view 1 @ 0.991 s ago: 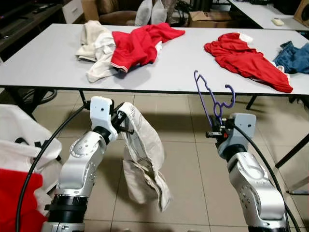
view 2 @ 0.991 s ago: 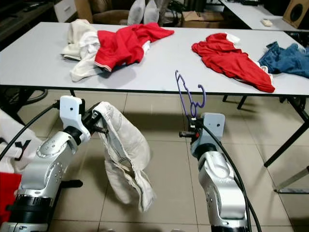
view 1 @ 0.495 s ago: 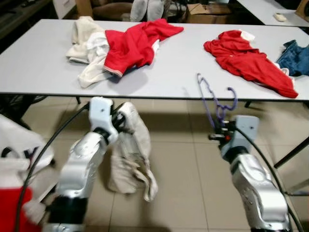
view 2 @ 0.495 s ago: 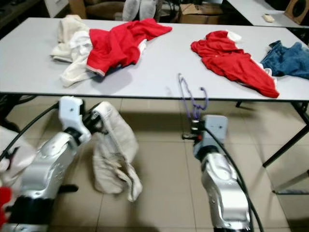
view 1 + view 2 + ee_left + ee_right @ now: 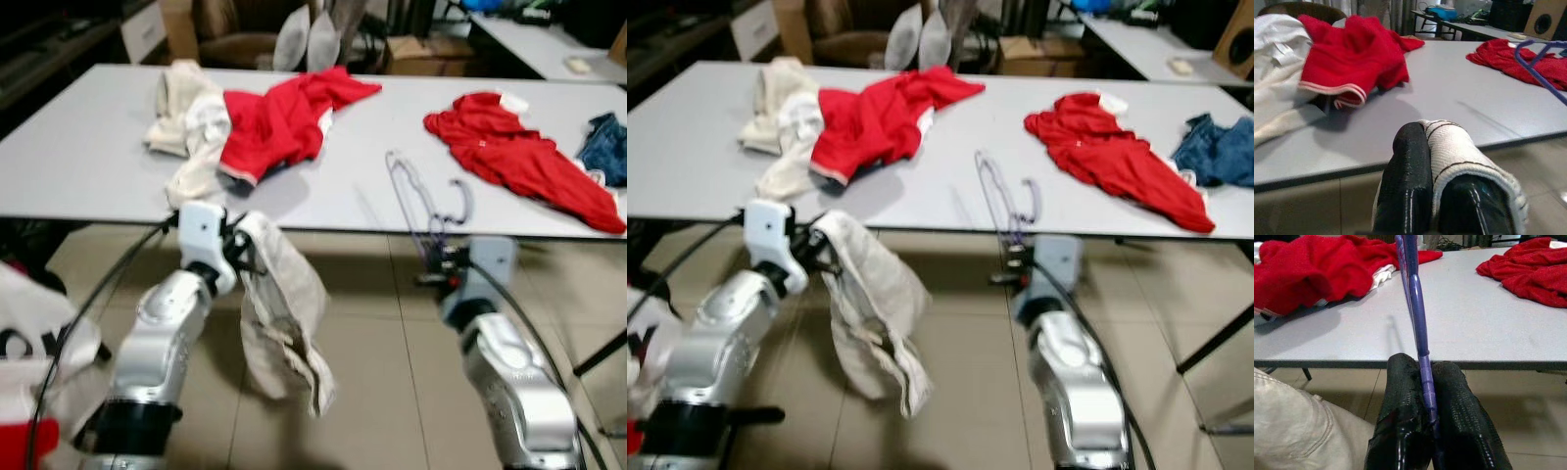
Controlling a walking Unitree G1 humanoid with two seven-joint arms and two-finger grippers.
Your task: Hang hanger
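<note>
A purple hanger stands upright in front of the white table's near edge, and my right gripper is shut on its lower bar. My left gripper is shut on a cream-white garment that hangs down from it toward the tiled floor. In the left wrist view the fabric is wedged between the black fingers. Both arms are held below the table's front edge.
On the table lie a red shirt over a white garment at the left, another red garment at the right and blue jeans at the far right. White and red laundry sits at my lower left.
The camera has shifted and blurred, with the table now a bit nearer. The hanging cream garment has swung. Both grippers keep their holds.
</note>
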